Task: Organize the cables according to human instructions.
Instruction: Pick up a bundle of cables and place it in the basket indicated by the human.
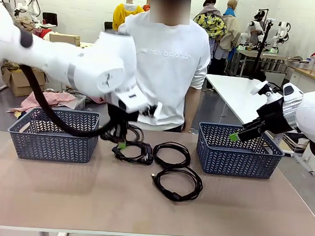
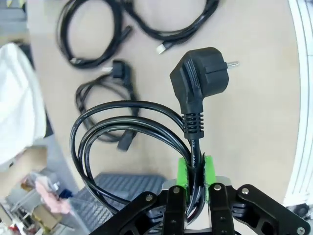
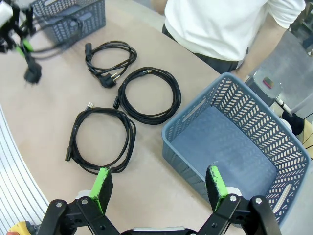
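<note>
My left gripper is shut on a thin black cable; its coil and plug hang above the table. In the front view this gripper hovers between the left basket and a coiled cable lying on the table. Two more coiled cables lie there, one at centre and one nearer me. All three on the table also appear from the right wrist. My right gripper is open and empty above the near rim of the right basket.
Two dark blue mesh baskets stand at the table's left and right; the right one holds nothing. A person in a white shirt stands at the far edge, behind the cables. The strip along the table's near edge is bare.
</note>
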You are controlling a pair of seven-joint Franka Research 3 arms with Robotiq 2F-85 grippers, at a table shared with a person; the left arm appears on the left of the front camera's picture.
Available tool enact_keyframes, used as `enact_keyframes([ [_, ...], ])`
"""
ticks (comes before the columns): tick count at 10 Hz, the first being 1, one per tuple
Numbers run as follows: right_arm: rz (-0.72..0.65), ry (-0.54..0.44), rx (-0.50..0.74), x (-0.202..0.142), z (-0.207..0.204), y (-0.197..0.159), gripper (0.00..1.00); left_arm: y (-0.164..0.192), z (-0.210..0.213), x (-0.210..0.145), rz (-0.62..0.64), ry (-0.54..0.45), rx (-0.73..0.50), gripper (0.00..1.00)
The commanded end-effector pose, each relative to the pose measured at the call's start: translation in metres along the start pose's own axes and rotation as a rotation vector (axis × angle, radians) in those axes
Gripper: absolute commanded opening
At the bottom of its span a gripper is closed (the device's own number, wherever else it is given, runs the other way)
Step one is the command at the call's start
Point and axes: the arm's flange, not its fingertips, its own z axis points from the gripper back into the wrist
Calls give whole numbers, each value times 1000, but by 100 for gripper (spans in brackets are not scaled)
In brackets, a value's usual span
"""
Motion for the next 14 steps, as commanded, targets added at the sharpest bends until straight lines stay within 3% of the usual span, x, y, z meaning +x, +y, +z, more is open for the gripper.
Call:
enact_keyframes([
  [1, -6, -7, 6, 0, 0, 0, 100, 23, 33, -28, 36, 19, 21, 0],
  [4, -6, -7, 6, 0, 0, 0, 100, 60, 66, -95, 203, -25, 89, 0],
  [7, -6, -7, 6, 0, 0, 0, 100, 81, 71, -142, 310, -63, 113, 0],
  [11, -6, -7, 6, 0, 0, 0, 100, 87, 66, -163, 405, -76, 109, 0],
  [14, -6, -7, 6, 0, 0, 0, 100, 89, 63, -164, 354, -47, 102, 0],
])
